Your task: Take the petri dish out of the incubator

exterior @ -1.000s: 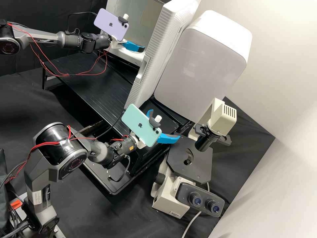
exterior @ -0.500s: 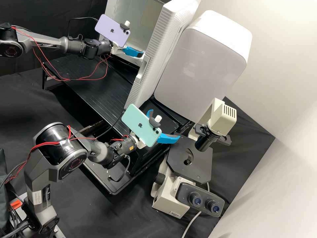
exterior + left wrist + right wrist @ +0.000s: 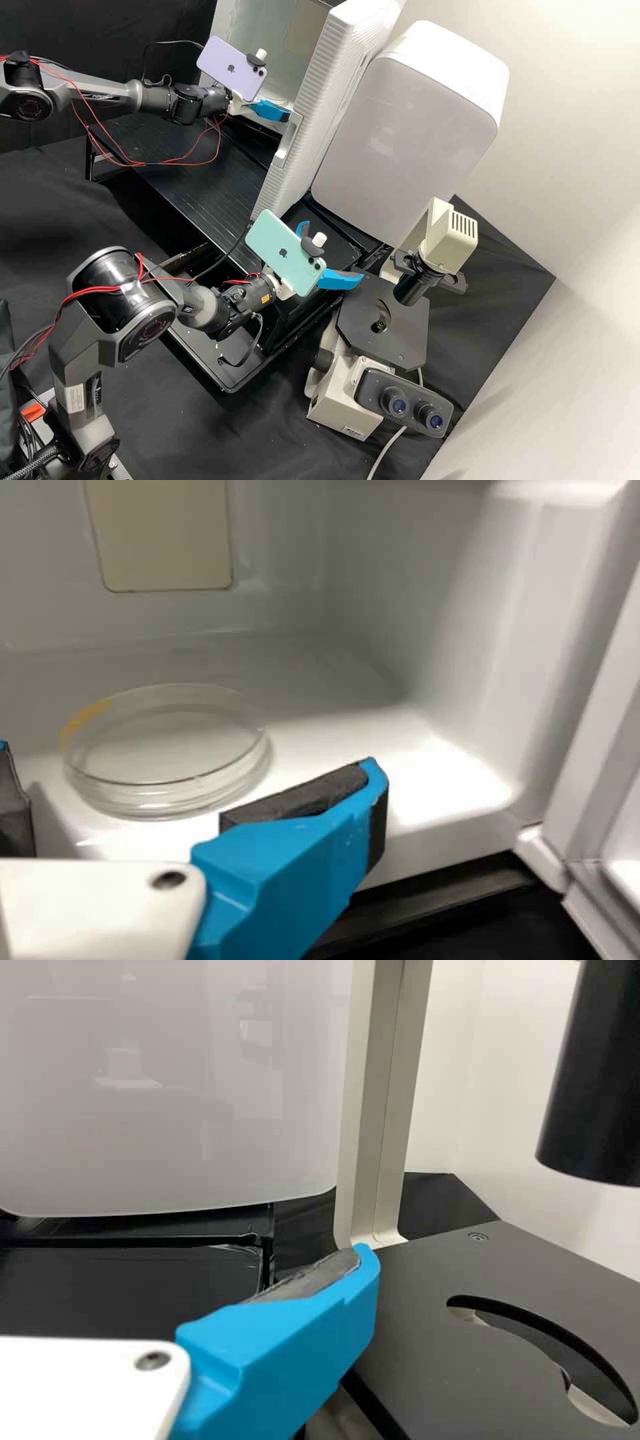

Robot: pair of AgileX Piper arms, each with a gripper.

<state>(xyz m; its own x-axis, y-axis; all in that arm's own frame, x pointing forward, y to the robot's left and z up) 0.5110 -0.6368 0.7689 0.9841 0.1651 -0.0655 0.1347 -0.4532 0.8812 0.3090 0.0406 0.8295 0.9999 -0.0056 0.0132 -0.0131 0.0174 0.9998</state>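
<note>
A clear round petri dish (image 3: 165,745) lies on the white floor inside the incubator (image 3: 267,40), whose ribbed door (image 3: 320,100) stands swung open. My left gripper (image 3: 270,110) is at the incubator's opening, open. In the left wrist view its blue fingers (image 3: 300,850) sit just short of the dish, one on each side, not touching it. My right gripper (image 3: 327,257) hangs open and holds nothing, low beside the door's bottom corner and at the edge of the microscope stage (image 3: 500,1300).
A white microscope (image 3: 380,373) stands at the front right, its black stage (image 3: 383,320) under the dark condenser (image 3: 600,1070). A large white box (image 3: 413,127) sits behind it. The incubator rests on a black ribbed platform (image 3: 200,180).
My left gripper has moved down in the high view, closer into the incubator opening. The right arm has not moved.
</note>
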